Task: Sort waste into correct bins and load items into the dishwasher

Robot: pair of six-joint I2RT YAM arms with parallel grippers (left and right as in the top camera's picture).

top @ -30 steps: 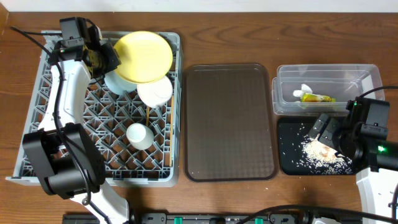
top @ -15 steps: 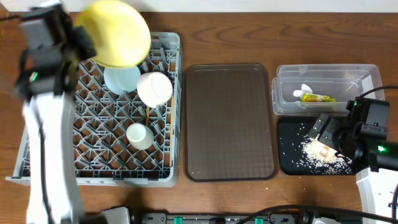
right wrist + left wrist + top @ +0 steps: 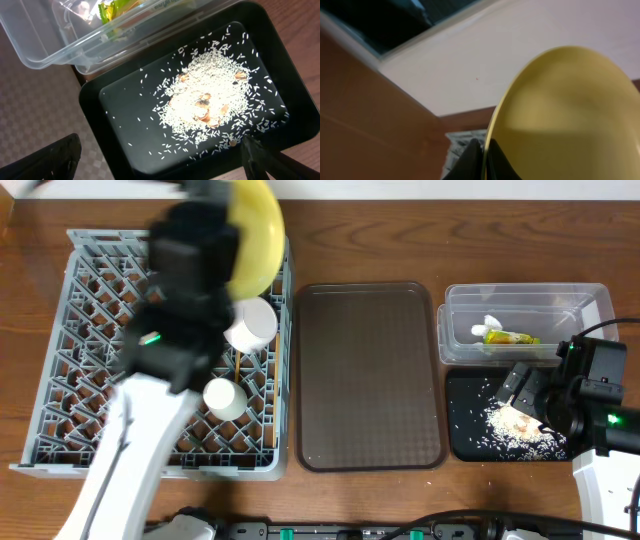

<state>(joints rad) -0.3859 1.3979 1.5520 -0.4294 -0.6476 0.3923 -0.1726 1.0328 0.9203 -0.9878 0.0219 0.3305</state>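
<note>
My left gripper (image 3: 483,157) is shut on the rim of the round yellow plate (image 3: 258,230), held on edge high above the far right part of the grey dishwasher rack (image 3: 70,380). The raised arm is blurred. In the rack sit a white bowl (image 3: 252,326), a small white cup (image 3: 225,398) and a thin chopstick (image 3: 236,364); the arm hides the light blue bowl. My right gripper (image 3: 522,392) hangs open over the black tray (image 3: 95,100) of rice crumbs (image 3: 210,97). The clear tub (image 3: 590,305) holds the yellow-green wrapper (image 3: 506,336) and a white scrap (image 3: 490,322).
A large brown serving tray (image 3: 370,375) lies between the rack and the two bins. Wooden table shows around everything. The clear tub's corner (image 3: 55,45) overlaps the black tray's far edge in the right wrist view.
The left arm lifted the yellow plate off the rack, swung it left, then right and up toward the camera. The right arm stayed still.
</note>
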